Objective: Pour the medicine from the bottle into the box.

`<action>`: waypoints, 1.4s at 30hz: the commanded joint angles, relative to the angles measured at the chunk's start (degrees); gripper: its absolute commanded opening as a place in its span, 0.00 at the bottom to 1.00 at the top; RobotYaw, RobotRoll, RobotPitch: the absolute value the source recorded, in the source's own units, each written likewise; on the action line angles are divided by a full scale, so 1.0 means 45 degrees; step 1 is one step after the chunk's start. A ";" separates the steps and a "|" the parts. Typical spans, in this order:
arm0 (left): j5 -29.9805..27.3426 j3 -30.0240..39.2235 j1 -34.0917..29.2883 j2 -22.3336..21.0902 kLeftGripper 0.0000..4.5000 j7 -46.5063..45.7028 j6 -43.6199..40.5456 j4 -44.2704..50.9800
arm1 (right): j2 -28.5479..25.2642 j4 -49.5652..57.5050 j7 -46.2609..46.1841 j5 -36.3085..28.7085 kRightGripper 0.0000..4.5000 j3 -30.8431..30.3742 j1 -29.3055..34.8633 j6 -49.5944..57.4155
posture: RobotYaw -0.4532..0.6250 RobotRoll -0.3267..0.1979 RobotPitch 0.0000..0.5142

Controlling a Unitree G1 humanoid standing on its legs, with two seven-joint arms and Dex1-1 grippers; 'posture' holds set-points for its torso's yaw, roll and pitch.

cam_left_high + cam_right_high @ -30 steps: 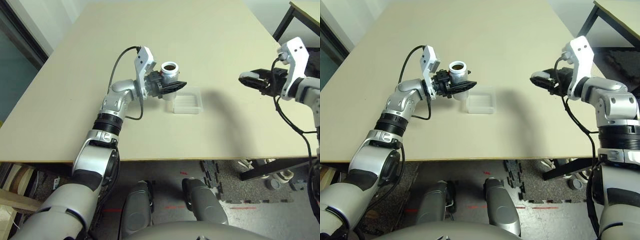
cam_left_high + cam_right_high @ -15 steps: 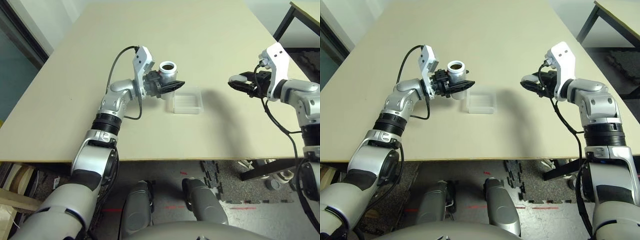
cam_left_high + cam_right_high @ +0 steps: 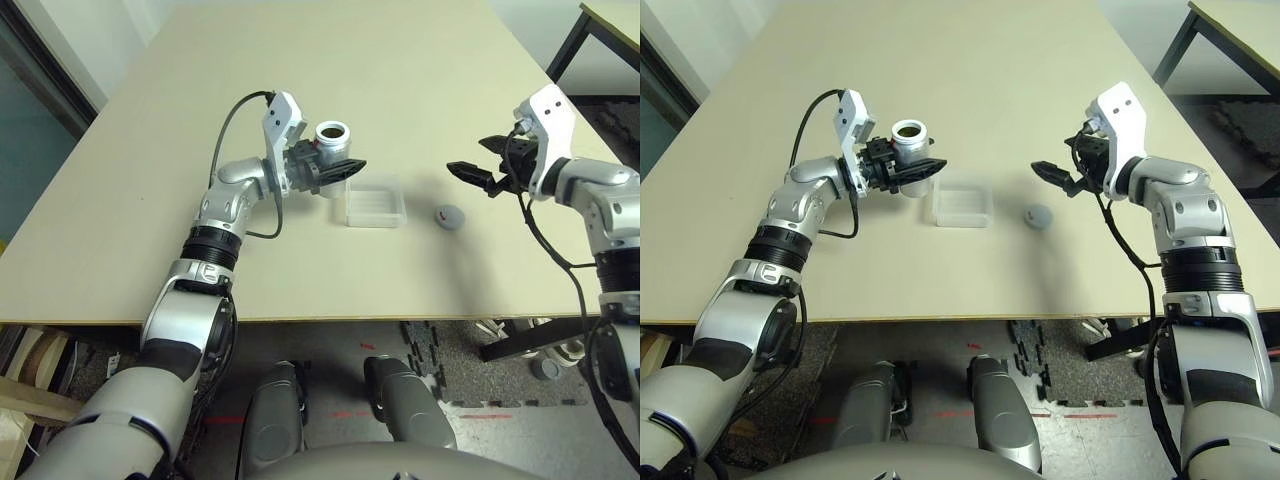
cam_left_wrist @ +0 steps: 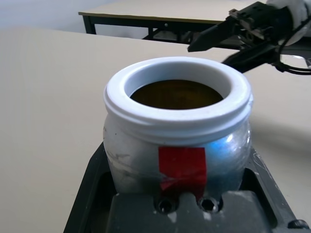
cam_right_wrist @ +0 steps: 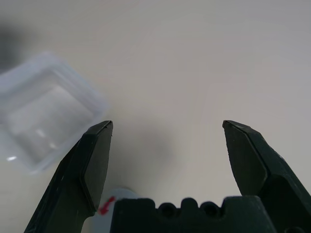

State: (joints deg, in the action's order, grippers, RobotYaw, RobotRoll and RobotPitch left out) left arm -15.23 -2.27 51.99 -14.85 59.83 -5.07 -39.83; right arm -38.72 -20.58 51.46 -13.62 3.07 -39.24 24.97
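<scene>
The left gripper (image 3: 335, 172) pinches the uncapped bottle (image 3: 333, 146) upright, just beside the box (image 3: 375, 203); the right gripper (image 3: 1060, 176) hangs spread above the cap (image 3: 450, 216) (lying on the table (image 3: 420, 70)). Tipping slowly over the box should prevent spills.

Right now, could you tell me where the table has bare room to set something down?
The whole far half of the table is bare, as is the near strip along its front edge. It is crowded mid-table: the left gripper holds the open bottle beside the box, with the cap lying right of the box, below the open right gripper.
</scene>
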 commanded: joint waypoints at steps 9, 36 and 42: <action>0.1058 0.0028 0.1234 -0.0498 0.58 -0.0666 0.1243 -0.1972 | -0.0424 0.1315 0.3734 -0.1752 1.00 0.0056 0.1206 -0.1030 | 0.18 0.62 0.23; 0.5762 -0.1996 0.2401 -0.0658 0.58 -0.4778 0.4931 -0.4575 | -0.0190 0.1177 0.4283 -0.1769 1.00 -0.0049 0.1904 -0.1719 | 0.19 0.62 0.19; 0.9608 -0.4740 0.3329 -0.0640 0.58 -0.8863 0.6399 -0.5272 | 0.0061 0.1112 0.4001 -0.2067 1.00 0.0131 0.1662 -0.1332 | 0.19 0.62 0.19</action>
State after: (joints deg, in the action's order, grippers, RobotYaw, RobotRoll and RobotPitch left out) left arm 22.93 -20.45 65.24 -17.80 24.91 21.54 -62.05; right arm -38.94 -15.73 69.85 -21.97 3.09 -31.21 18.14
